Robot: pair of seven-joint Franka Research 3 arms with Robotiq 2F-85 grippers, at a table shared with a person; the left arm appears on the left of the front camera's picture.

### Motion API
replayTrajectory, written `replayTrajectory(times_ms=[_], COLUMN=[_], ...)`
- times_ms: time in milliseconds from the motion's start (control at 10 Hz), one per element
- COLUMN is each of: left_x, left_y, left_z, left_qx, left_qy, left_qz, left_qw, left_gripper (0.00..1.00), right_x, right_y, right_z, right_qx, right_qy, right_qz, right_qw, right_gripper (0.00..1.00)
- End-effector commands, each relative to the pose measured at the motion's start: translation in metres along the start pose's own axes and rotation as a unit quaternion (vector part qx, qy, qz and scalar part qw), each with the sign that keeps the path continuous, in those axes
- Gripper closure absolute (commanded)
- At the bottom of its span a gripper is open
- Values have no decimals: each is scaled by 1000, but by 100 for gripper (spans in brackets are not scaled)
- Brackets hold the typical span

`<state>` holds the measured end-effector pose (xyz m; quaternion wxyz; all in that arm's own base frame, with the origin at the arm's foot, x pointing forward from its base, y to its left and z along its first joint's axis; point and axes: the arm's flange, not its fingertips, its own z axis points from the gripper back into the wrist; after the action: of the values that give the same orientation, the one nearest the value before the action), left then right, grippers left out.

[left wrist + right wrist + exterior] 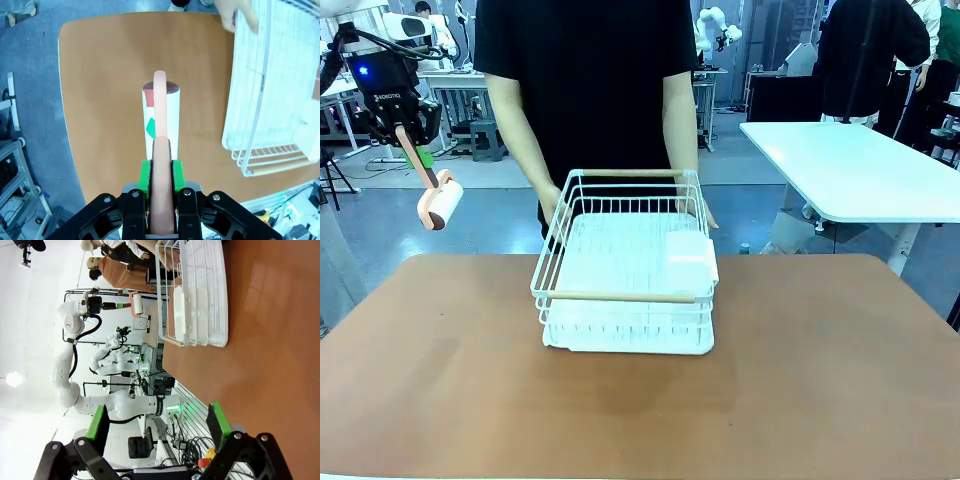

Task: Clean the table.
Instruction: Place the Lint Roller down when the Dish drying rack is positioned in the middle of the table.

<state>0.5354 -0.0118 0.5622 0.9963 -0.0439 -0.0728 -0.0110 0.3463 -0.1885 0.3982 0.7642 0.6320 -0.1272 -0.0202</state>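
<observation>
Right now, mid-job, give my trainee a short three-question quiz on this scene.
1. True or false: the left end effector is shut on the lint roller.
2. Who holds the white wire rack: A) the right end effector, B) the person's hands, C) nobody?
3. Fill in: the lint roller hangs ____ the table, not touching it.

Key: 1 true. 2 B. 3 above.
</observation>
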Motion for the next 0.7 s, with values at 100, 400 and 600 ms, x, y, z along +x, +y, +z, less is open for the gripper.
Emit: replayTrajectory(times_ms=[100, 400, 600], left_x=[-2, -2, -2], left_y=[3, 3, 3], left_z=[5, 5, 5], left_qx=[8, 8, 8], left_qy=[-2, -2, -2], left_qz=[-2, -2, -2], left_qw=[1000, 1000, 1000], left_gripper=[79, 79, 79], right_x=[-1, -1, -1], right_y=[2, 2, 2], right_z=[-1, -1, -1], right_qx=[7, 7, 7], right_qy=[-2, -2, -2], right_qz=[7, 7, 7], right_qw=[1000, 1000, 1000], right_gripper=[0, 0, 0])
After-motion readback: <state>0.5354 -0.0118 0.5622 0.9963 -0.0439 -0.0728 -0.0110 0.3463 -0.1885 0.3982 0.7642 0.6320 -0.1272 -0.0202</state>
